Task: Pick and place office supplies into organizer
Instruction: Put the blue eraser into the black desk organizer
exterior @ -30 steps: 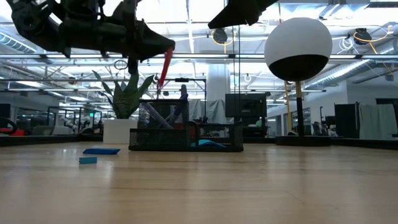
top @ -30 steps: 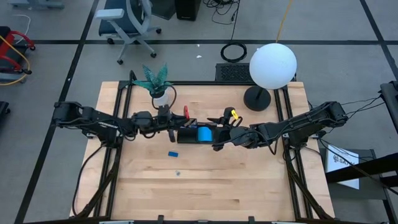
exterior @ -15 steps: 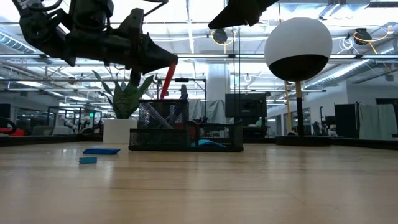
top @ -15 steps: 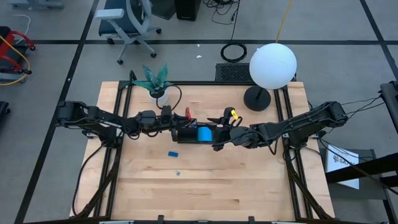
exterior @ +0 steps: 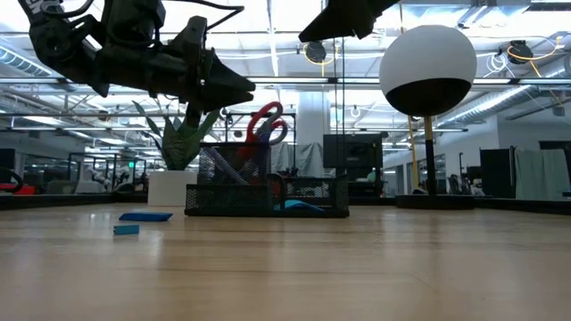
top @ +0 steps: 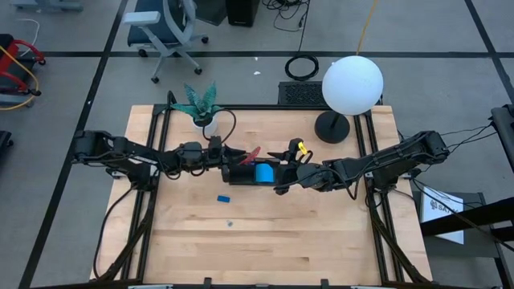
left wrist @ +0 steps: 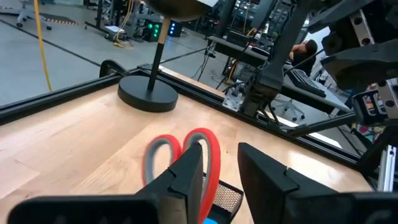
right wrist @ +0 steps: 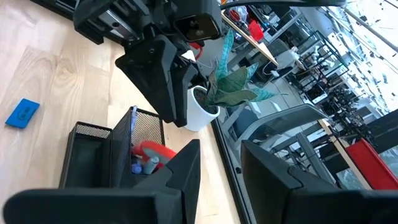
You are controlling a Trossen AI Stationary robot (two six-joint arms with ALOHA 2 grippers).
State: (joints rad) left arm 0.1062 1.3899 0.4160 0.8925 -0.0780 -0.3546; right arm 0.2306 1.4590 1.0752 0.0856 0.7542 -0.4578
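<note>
A: Wood desk (top: 265, 233), lab behind. Scissors?

B: Red scissors (exterior: 266, 125) stand handles-up in the black organizer's (exterior: 268, 193) taller bin, blades hidden inside. Blue note pad (top: 264, 172) lies in the lower bin.

A: Hands?

B: Left hand (exterior: 239, 88) just beside the handles, fingers parted, holding nothing. Right hand (right wrist: 217, 180) narrowly parted, empty, above the organizer.
</note>
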